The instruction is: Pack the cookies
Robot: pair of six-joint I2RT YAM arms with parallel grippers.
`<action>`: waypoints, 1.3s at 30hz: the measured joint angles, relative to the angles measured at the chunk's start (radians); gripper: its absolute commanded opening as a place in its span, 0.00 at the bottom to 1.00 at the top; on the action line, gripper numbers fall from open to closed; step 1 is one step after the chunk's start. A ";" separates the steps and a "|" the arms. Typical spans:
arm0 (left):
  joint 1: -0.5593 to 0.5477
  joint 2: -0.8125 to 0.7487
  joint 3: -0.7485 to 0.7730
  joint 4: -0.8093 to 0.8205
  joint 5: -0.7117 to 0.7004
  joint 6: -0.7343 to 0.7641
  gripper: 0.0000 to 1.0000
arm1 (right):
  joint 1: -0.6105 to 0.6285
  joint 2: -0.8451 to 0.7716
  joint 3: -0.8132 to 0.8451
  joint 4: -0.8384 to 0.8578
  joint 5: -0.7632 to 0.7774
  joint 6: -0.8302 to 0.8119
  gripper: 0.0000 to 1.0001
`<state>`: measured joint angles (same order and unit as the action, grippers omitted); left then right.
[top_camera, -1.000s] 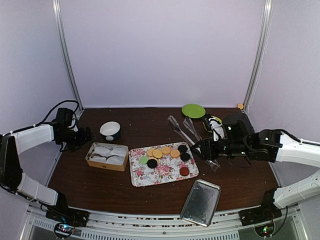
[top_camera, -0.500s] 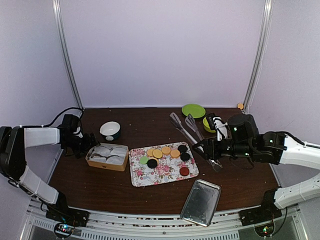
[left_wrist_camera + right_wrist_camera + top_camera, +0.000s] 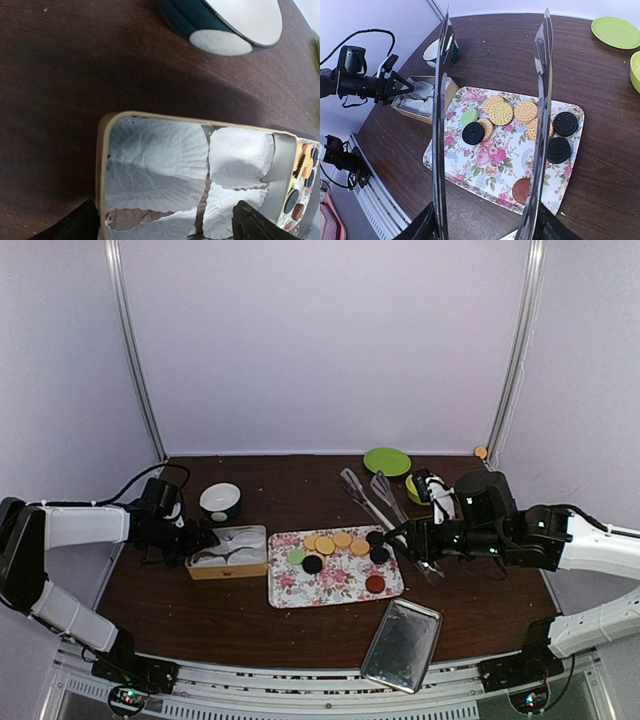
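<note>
The cookies (image 3: 501, 114) lie on a floral tray (image 3: 485, 160) at the middle of the tabletop. Most are on the half nearer the far edge: yellow ones, one light green and three black, with a dark red one nearer the near edge. The right gripper (image 3: 428, 536) clasps metal tongs (image 3: 441, 100), whose arms stand apart above the tray (nothing is held between them). Toward the left edge, just beside the tray, sits a tin (image 3: 102, 165) lined with white paper cups (image 3: 240, 155). The left gripper (image 3: 202, 538) has its fingers spread wide at the tin's left end.
</note>
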<state>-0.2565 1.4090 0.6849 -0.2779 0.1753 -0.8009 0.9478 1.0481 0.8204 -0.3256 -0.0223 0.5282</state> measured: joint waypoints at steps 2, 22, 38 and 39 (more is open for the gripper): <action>-0.027 -0.015 -0.008 0.000 -0.003 -0.007 0.95 | 0.000 0.000 -0.003 -0.001 0.000 0.000 0.57; -0.180 -0.103 -0.006 -0.051 -0.036 -0.013 0.96 | 0.000 -0.007 -0.004 -0.037 0.018 -0.001 0.57; -0.182 -0.394 0.486 -0.268 -0.367 0.289 0.98 | 0.000 -0.036 0.087 -0.150 0.105 -0.085 0.57; -0.182 -0.393 0.503 -0.247 -0.373 0.320 0.98 | 0.000 -0.036 0.087 -0.151 0.110 -0.088 0.57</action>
<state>-0.4385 1.0157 1.1881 -0.5251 -0.1982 -0.4805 0.9478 1.0122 0.9077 -0.4770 0.0875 0.4404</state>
